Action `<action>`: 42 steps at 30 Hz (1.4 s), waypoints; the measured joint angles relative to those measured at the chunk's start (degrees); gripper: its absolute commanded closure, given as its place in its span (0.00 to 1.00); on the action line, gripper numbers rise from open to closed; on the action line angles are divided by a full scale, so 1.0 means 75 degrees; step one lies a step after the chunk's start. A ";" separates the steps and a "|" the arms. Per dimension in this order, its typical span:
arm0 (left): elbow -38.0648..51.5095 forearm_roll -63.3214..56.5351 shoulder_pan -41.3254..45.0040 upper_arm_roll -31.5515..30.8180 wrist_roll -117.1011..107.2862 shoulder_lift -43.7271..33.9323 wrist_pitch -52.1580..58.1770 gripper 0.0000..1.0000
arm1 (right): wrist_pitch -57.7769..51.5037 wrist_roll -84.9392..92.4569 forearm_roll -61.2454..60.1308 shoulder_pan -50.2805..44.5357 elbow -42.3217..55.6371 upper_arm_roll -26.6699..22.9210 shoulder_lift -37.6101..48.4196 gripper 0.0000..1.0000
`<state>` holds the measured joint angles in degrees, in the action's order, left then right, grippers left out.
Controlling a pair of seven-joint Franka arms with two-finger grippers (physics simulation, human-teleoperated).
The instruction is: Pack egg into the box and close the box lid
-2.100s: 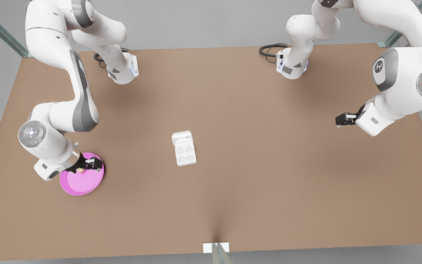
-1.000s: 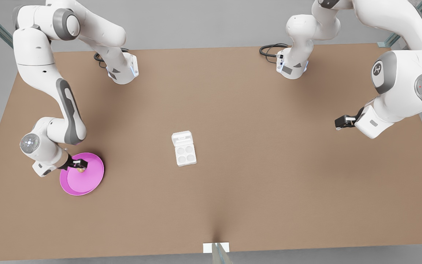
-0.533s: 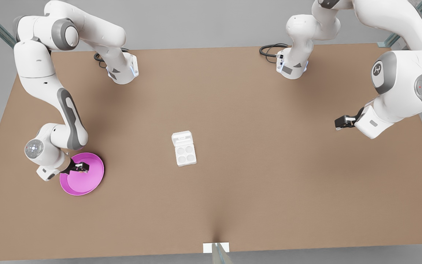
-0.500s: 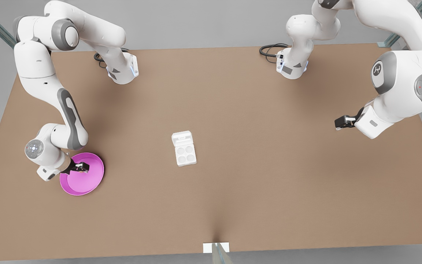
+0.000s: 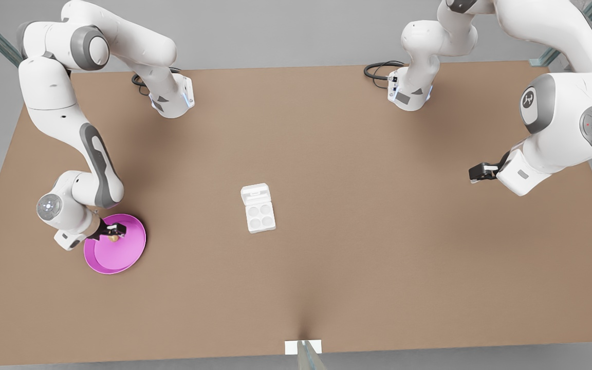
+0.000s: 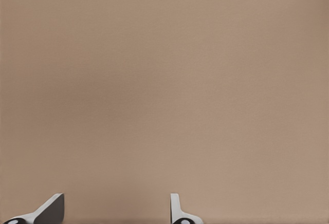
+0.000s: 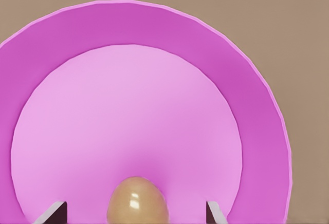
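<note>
Front view: right gripper (image 5: 114,232), fingers spread, straddles the egg (image 5: 113,238) on the pink plate (image 5: 121,254) at lower left, fingertips cut off in the wrist view; left gripper (image 5: 476,173) waits open, box (image 5: 258,208) centre.

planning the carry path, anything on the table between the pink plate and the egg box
Nothing: in the front view the table is bare between the pink plate and the box.

My front view looks steeply down on the whole tabletop (image 5: 327,154) from high off its near edge. My right wrist camera hangs close over the pink plate (image 7: 257,121) at the front view's left; my left wrist camera faces bare tabletop.
</note>
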<state>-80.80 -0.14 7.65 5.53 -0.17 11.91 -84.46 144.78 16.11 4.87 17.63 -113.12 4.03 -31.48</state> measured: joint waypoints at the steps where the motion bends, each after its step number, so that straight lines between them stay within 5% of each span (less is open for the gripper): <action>1: 0.0000 0.0000 0.0000 0.0000 0.0000 0.0000 0.0003 0.00 | 0.0003 0.0015 0.0000 0.0008 -0.0040 -0.0003 0.0009 0.00; 12: 0.0000 0.0000 0.0000 0.0000 0.0000 0.0009 0.0017 0.00 | 0.0056 0.0121 0.0003 -0.0019 -0.0016 -0.0006 -0.0062 0.00; 15: 0.0000 0.0000 0.0000 0.0000 0.0000 0.0007 0.0019 0.00 | 0.0068 0.0143 -0.0005 -0.0049 -0.0012 0.0000 -0.0079 0.19; 22: -0.0011 0.0000 0.0012 0.0000 0.0000 0.0035 0.0032 0.00 | 0.0082 0.0156 -0.0002 -0.0075 0.0032 0.0001 -0.0183 0.25; 23: -0.0008 0.0000 0.0012 0.0000 0.0000 0.0042 0.0034 0.00 | 0.0082 0.0158 -0.0003 -0.0075 0.0038 0.0001 -0.0187 0.31; 24: -0.0009 0.0000 0.0012 0.0000 0.0000 0.0046 0.0035 0.00 | 0.0082 0.0162 -0.0016 -0.0077 0.0040 0.0001 -0.0190 0.48; 26: -0.0008 0.0000 0.0012 0.0000 -0.0001 0.0049 0.0037 0.00 | 0.0083 0.0193 -0.0057 -0.0078 0.0040 0.0002 -0.0191 0.58; 42: -0.0035 0.0003 0.0022 0.0000 -0.0007 0.0050 0.0054 0.00 | -0.0240 0.0447 -0.0169 -0.0072 0.0889 0.0559 -0.0080 0.58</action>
<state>-81.06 -0.12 7.82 5.53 -0.22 12.28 -84.06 142.98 19.46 3.60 17.10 -106.46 8.22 -32.08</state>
